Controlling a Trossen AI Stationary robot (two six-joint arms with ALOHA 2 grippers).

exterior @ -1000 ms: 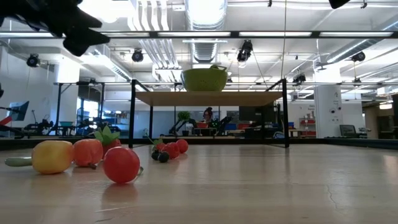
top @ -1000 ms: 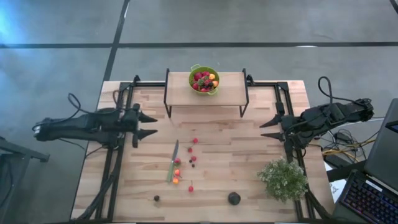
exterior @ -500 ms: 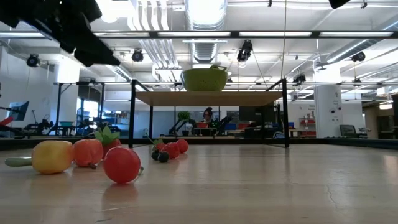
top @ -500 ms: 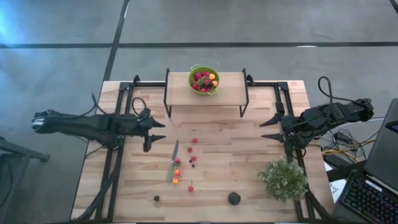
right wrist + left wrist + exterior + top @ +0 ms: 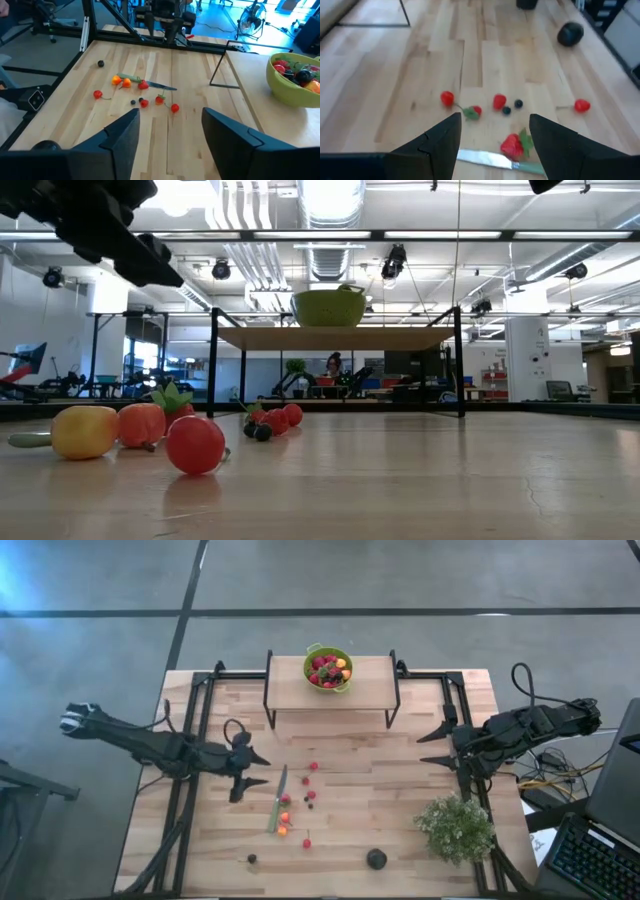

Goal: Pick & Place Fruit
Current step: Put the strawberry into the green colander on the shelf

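Observation:
Loose fruit lies on the wooden table: red berries (image 5: 311,780), an orange and a yellow piece (image 5: 283,824), a small dark berry (image 5: 252,859) and a bigger dark round fruit (image 5: 376,859). More fruit fills a green bowl (image 5: 328,668) on the raised shelf (image 5: 370,683) at the far edge. My left gripper (image 5: 266,771) hovers open just left of the knife (image 5: 278,798); its wrist view shows the berries (image 5: 499,101) beyond the open fingers (image 5: 495,119). My right gripper (image 5: 421,751) waits open above the table's right side, with nothing between its fingers (image 5: 170,112).
A green-handled knife (image 5: 492,161) lies among the fruit. A bushy pale-green plant (image 5: 456,828) stands at the near right. The shelf's black frame legs (image 5: 268,705) stand at the far middle. Bare wood lies between the fruit and the plant.
My left gripper has moved toward the table's right and near edges and slightly down, closing on the knife and the scattered fruit, and stays open. The fruit has not moved.

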